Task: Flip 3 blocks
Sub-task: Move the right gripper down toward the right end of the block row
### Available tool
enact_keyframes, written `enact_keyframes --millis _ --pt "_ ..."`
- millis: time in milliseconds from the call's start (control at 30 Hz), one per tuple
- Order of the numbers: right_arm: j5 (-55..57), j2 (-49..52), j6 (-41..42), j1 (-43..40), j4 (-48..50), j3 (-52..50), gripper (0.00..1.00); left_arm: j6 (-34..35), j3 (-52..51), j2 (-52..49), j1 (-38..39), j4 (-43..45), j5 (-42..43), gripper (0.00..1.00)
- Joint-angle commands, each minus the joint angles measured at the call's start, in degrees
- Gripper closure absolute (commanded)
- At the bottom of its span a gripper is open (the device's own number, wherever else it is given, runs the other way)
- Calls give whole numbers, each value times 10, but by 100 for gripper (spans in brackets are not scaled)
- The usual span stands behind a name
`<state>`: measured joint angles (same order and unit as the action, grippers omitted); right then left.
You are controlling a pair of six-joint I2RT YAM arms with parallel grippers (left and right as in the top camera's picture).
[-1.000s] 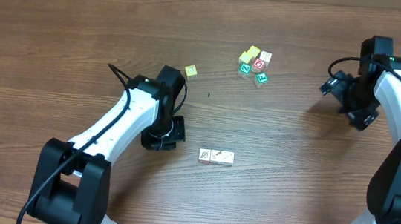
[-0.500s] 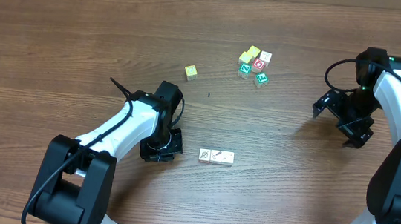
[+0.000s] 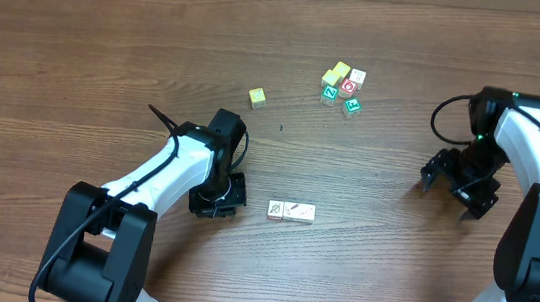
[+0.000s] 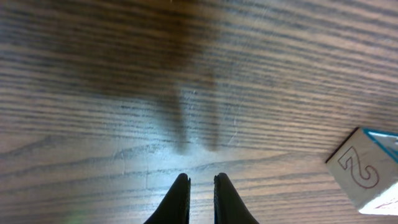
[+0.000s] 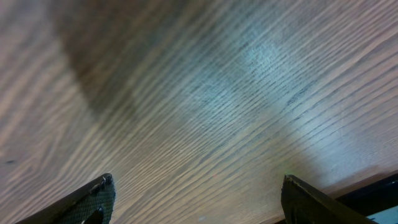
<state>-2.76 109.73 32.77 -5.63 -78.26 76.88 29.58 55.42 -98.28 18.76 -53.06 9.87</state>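
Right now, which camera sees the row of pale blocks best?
The overhead view: the whole row of pale blocks shows there, lying between the two arms. The left wrist view catches only one block, cut off at the edge. The right wrist view shows only table.

Wood-grain table [image 3: 109,54] with soft sheen, pale matt wooden blocks [image 3: 291,211]

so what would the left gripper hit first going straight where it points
Probably just bare wooden table; the left gripper points past the cream block, which sits off to the side.
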Motion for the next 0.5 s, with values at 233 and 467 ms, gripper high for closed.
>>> enact_keyframes --millis 233,467 --pt "-49 -18 -22 -1 28 -20 96 2 -4 -5 1 11 5 93" --pt "-165 -19 -157 -6 -14 27 96 2 -4 -5 1 14 5 94"
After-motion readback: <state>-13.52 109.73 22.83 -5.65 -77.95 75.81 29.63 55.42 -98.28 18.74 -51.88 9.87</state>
